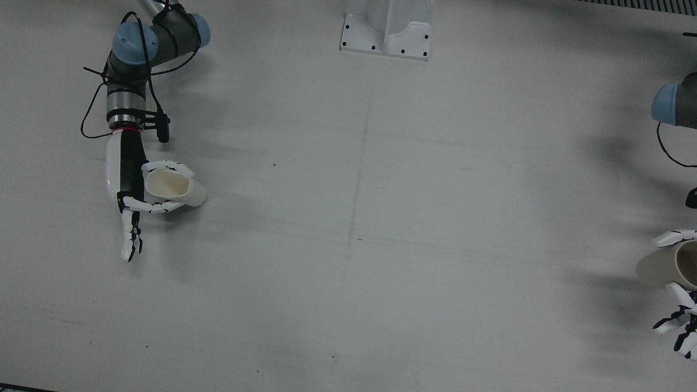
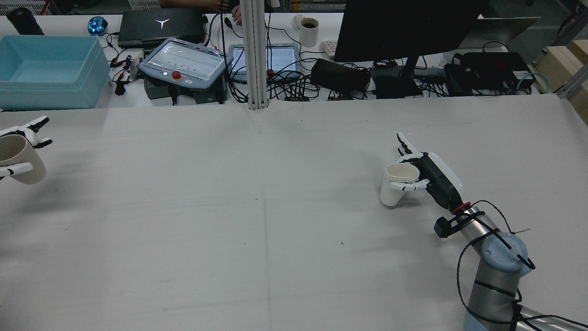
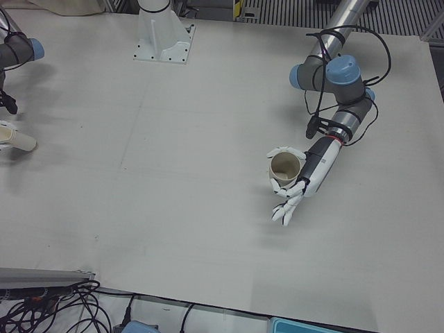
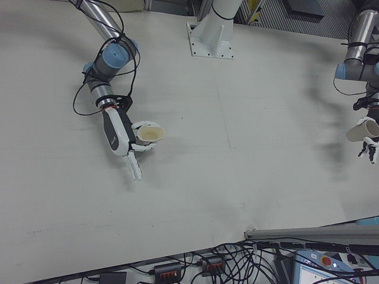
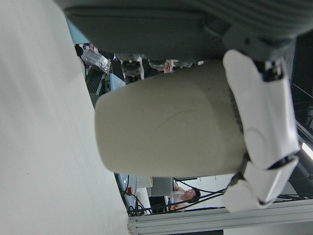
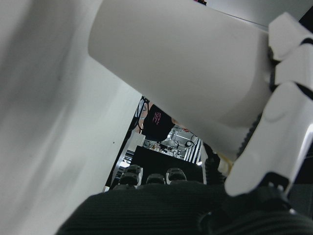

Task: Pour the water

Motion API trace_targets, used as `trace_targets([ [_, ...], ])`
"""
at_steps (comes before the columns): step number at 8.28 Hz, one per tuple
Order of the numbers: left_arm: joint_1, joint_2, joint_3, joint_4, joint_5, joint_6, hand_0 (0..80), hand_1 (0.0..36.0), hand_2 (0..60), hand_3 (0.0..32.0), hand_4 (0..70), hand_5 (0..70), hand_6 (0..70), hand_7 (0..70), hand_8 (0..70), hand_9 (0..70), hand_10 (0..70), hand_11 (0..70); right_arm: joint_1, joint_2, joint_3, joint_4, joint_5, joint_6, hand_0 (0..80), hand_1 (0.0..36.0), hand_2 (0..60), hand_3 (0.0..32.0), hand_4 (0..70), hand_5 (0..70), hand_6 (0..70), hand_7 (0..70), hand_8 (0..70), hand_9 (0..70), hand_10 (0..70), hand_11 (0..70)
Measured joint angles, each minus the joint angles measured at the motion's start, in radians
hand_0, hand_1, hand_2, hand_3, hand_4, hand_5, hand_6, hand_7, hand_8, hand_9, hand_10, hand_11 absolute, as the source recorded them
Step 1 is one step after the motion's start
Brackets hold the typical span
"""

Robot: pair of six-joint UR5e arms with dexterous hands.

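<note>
My right hand (image 1: 124, 179) is shut on a white paper cup (image 1: 175, 186), held tilted just above the table; some fingers stick out straight past it. The same cup (image 2: 398, 185) shows at right in the rear view, its mouth up, and in the right-front view (image 4: 148, 133). My left hand (image 3: 311, 177) is shut on a beige cup (image 3: 285, 167), lifted off the table at the far side, seen also at the rear view's left edge (image 2: 19, 158) and the front view's right edge (image 1: 665, 265). Each hand view is filled by its own cup (image 5: 171, 122) (image 6: 186, 83). No water shows.
A white arm pedestal base (image 1: 386, 32) is bolted at the table's back middle. Beyond the far edge stand a post (image 2: 255, 55), a blue bin (image 2: 46, 69), a teach pendant (image 2: 183, 59) and a monitor (image 2: 404, 27). The two cups are well apart.
</note>
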Motion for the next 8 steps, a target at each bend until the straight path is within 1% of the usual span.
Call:
trace_targets([
  [2,0.000,0.000,-0.020,0.000,0.003,0.002,44.0,36.0,60.0,0.0,31.6,69.9,10.8,10.0,1.1,0.6,9.8,16.4,0.074,-0.008,0.067,-0.015,-0.021,0.002,54.6,22.0,25.4,0.0,58.3,33.0,4.1,3.3,0.0,0.0,2.3,4.4],
  [3,0.001,-0.003,-0.032,0.006,0.018,0.004,44.5,36.0,60.0,0.0,32.4,70.0,11.2,10.5,1.2,0.7,9.8,16.5,0.116,-0.009,0.111,-0.050,-0.046,0.001,54.6,21.9,25.0,0.0,56.5,33.4,4.0,3.5,0.0,0.0,2.4,4.5],
  [4,0.002,-0.008,-0.053,0.024,0.042,0.014,45.6,36.0,60.0,0.0,33.7,70.0,11.5,10.8,1.3,0.7,9.8,16.5,0.148,-0.008,0.158,-0.099,-0.064,-0.001,54.1,21.7,24.2,0.0,50.4,34.5,4.0,3.5,0.0,0.0,2.3,4.5],
  [5,0.003,-0.019,-0.089,0.054,0.073,0.036,46.0,36.0,60.0,0.0,34.3,70.0,12.1,11.1,1.4,0.8,10.0,16.8,0.176,-0.008,0.201,-0.156,-0.075,-0.003,53.9,21.7,23.9,0.0,47.8,34.2,4.0,3.3,0.0,0.0,2.7,5.1],
  [6,0.005,-0.063,-0.127,0.101,0.116,0.068,46.6,36.0,60.0,0.0,34.9,70.0,12.0,11.2,1.4,0.8,9.9,16.9,0.201,-0.007,0.229,-0.196,-0.081,-0.003,54.1,21.8,23.8,0.0,48.1,34.4,4.3,3.5,0.0,0.0,2.8,5.4],
  [7,0.008,-0.167,-0.158,0.181,0.180,0.119,46.4,36.0,60.0,0.0,34.0,70.0,11.8,10.9,1.3,0.7,10.0,17.0,0.225,-0.003,0.244,-0.219,-0.084,-0.004,54.7,22.1,24.0,0.0,50.1,35.7,4.8,4.6,0.0,0.0,2.5,4.9],
  [8,0.018,-0.253,-0.170,0.241,0.217,0.155,46.2,36.0,60.0,0.0,33.6,70.0,11.9,10.9,1.3,0.8,10.1,17.1,0.241,0.002,0.254,-0.226,-0.085,-0.004,55.0,22.5,24.6,0.0,51.9,36.8,5.3,5.5,0.0,0.0,2.6,5.1],
])
